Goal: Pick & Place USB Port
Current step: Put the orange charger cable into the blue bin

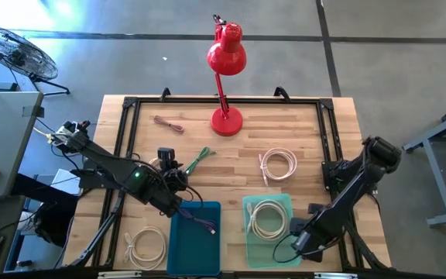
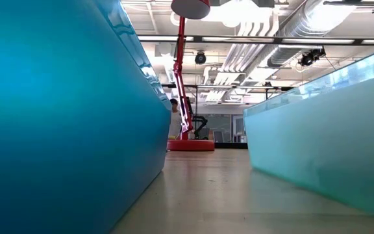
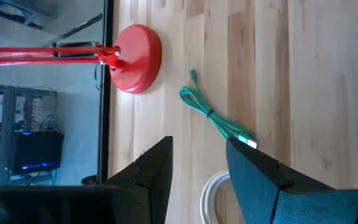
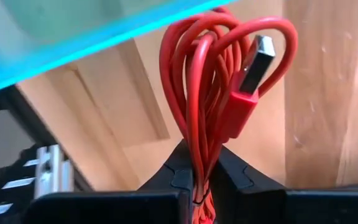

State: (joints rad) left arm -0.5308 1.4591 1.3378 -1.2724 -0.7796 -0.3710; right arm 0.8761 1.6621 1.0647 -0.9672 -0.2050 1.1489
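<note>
My right gripper (image 4: 197, 168) is shut on a coiled red USB cable (image 4: 204, 81), right beside the near right corner of the light green bin (image 1: 269, 229), which holds a white cable coil (image 1: 267, 217). In the high view this gripper (image 1: 300, 239) is low at the table's near right. My left gripper (image 3: 197, 168) is open by the far left corner of the blue bin (image 1: 193, 236), which holds a dark cable (image 1: 205, 225). Beyond its fingers a green cable (image 3: 219, 118) lies on the wood. My right gripper pinches the red cable's bundled strands (image 4: 196, 146) between its two fingers, several strands together. The loops and the silver USB plug (image 4: 257, 62) stand out past the fingertips, next to the light green bin's wall (image 4: 73, 37). Whether the bundle touches the table, I cannot tell.
A red desk lamp (image 1: 226, 120) stands at the table's far middle. Loose cables lie on the wood: a white coil (image 1: 279, 165) at centre right, another white coil (image 1: 145, 246) near left, a reddish one (image 1: 169, 124) far left. A black frame (image 1: 126, 132) borders the tabletop.
</note>
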